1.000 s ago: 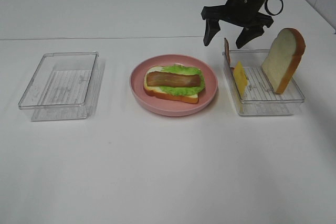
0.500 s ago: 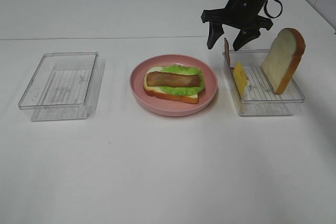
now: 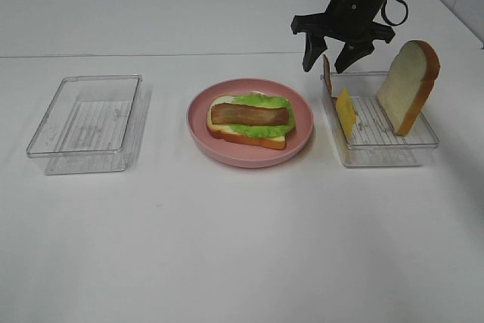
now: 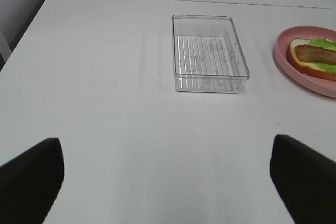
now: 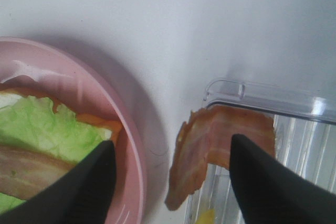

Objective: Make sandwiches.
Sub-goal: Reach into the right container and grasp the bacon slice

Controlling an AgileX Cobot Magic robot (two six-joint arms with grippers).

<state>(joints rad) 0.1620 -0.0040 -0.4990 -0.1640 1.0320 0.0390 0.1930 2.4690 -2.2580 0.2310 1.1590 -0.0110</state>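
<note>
Closest to the viewer on the white table [image 3: 242, 247], the left gripper [image 4: 165, 148] hangs over bare tabletop, its dark fingers [image 4: 31, 177] spread wide with nothing between them (only its own wrist camera shows it).

Farther back, three things sit in a row. The left clear tray [image 3: 83, 160] is on the left side. The pink plate [image 3: 249, 158] is in the middle and carries the open sandwich [image 3: 248, 120]: a lower bread slice [image 3: 242, 138] lying flat, a ruffled lettuce leaf [image 3: 265, 101] on it, and a flat bacon strip [image 3: 249, 115] on top.

The right clear tray [image 3: 382, 158] stands just beside the plate. Inside it, a yellow cheese square [image 3: 346, 111] leans on edge near the wall on the plate's side. A second bread slice [image 3: 408, 85] stands tilted toward the opposite side.

At that tray's far corner nearest the plate, an upright bacon strip [image 3: 327, 73] stands on edge, its top above the rim.

Farthest back, the right gripper [image 3: 325, 64] points down over that corner. Its jaws are parted and straddle the bacon strip's top. The wrist view shows a clear gap on the plate side. The other finger hides part of the strip, so contact there cannot be told.
</note>
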